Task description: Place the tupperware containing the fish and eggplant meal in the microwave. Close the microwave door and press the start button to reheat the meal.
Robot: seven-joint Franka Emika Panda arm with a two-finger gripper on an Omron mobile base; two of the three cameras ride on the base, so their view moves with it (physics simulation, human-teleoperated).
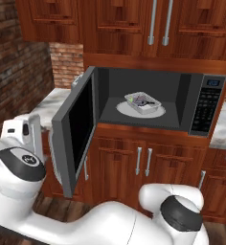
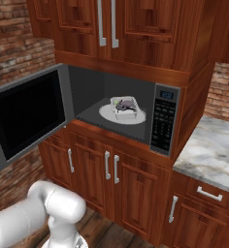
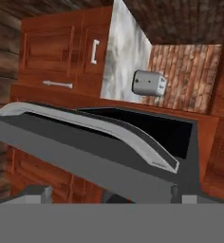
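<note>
The microwave [image 1: 153,100] stands open in the wooden cabinet wall. Inside, the tupperware [image 1: 142,103] rests on the white turntable, holding the dark fish and eggplant meal [image 1: 144,100]; it is also seen at tupperware [image 2: 124,107]. The microwave door [image 1: 79,129] swings out to the left, seen too as door [image 2: 24,116]. In the hand view my gripper [image 3: 109,194] is open, fingertips wide apart and empty, just short of the door's outer face, with the silver handle [image 3: 109,128] right ahead. The keypad [image 1: 206,111] with its blue display is on the right.
Wooden cabinets with silver handles [image 1: 143,160] run below and above the microwave. Marble counter [image 2: 213,150] lies to the right, and more counter [image 1: 48,103] to the left. A small silver toaster [image 3: 149,83] stands by the brick wall.
</note>
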